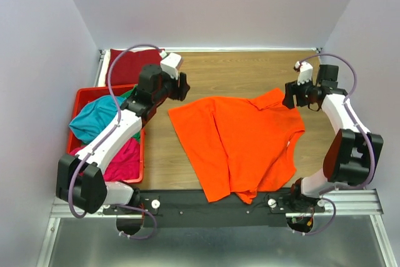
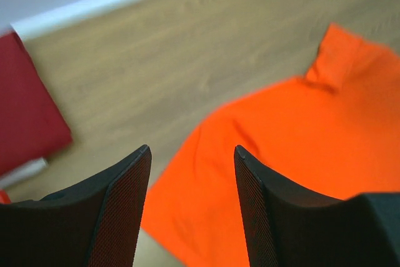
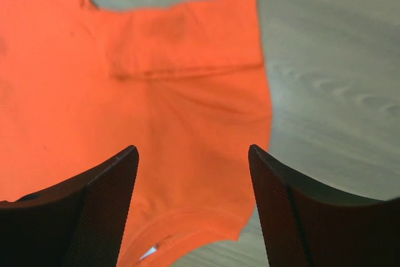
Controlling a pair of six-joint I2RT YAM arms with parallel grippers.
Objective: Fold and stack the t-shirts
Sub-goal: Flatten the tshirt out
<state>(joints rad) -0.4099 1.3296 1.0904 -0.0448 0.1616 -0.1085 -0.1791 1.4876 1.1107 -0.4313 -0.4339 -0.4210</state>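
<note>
You have 1 dark red t-shirt, apparently folded, at the tabletop's far-left corner. The orange t-shirt lies spread mid-tabletop, unfolded. The left gripper and right gripper hover spread and empty above its far corners. The teal t-shirt and magenta t-shirt wait in the red crate.

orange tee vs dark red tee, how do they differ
The orange tee lies spread open and rumpled mid-table; the dark red tee looks neatly folded in the far left corner. The orange tee covers far more of the table than the dark red tee. Both are plain cloth lying on it.
</note>
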